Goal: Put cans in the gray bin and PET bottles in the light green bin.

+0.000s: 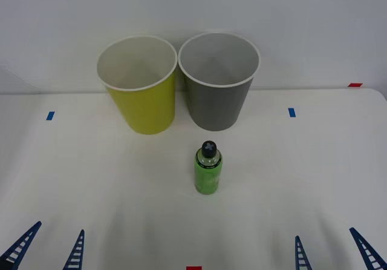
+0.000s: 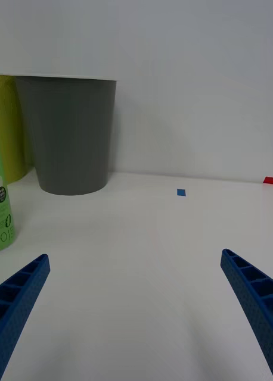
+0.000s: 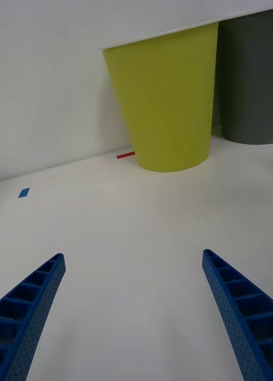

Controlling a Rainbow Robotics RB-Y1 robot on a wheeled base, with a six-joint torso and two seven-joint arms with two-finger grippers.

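A small green PET bottle (image 1: 208, 169) with a black cap stands upright in the middle of the white table; its label edge (image 2: 0, 208) shows in the right wrist view. Behind it stand the light green bin (image 1: 140, 94) (image 3: 166, 101) and, to its right, the gray bin (image 1: 218, 82) (image 2: 68, 134) (image 3: 253, 77), touching at the rims. No cans are in view. My left gripper (image 1: 47, 249) (image 3: 133, 315) hangs open at the near left edge. My right gripper (image 1: 332, 250) (image 2: 133, 309) hangs open at the near right edge. Both hold nothing.
Blue tape marks (image 1: 50, 115) (image 1: 292, 112) lie at the table's left and right. Red tape (image 1: 355, 85) marks the far right edge, and another red mark (image 1: 193, 268) the near edge. A white wall stands close behind the bins.
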